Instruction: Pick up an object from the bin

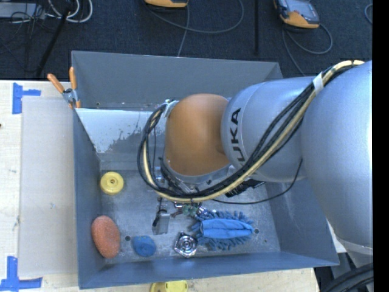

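Grey bin [115, 145] floor: tool [161, 219] beside blue duster [226, 230], silver knob [185, 244], blue puck [144, 246].

Bin [182, 78] with yellow disc [112, 183], blue duster [222, 229]

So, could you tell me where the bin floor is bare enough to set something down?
Bare floor lies between the yellow disc and the gripper, and behind the disc toward the back wall. The front is crowded: orange oval, blue lump, shiny metal piece, blue fuzzy duster.
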Robot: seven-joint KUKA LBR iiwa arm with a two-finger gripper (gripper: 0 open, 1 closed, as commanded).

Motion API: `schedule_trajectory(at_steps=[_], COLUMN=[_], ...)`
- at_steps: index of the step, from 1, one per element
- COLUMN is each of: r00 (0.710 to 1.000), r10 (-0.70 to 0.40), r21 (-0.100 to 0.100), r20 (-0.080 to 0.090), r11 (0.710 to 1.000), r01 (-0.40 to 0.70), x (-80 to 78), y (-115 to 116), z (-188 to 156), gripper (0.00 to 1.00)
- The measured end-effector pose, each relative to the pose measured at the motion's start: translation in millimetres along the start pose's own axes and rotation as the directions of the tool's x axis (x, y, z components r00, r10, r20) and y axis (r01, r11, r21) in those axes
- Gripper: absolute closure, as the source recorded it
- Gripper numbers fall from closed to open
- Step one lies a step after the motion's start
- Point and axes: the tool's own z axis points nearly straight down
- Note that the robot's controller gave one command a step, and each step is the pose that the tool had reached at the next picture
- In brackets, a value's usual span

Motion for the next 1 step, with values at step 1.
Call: schedule_trajectory(at_steps=[1], r00=[1.000], r10=[0.004], r21=[-0.001], r20=[0.007], r11=[1.000], r01=[-0.004], x=[-1.6], y=[-0.8], z=[-4.6], gripper=[0.00])
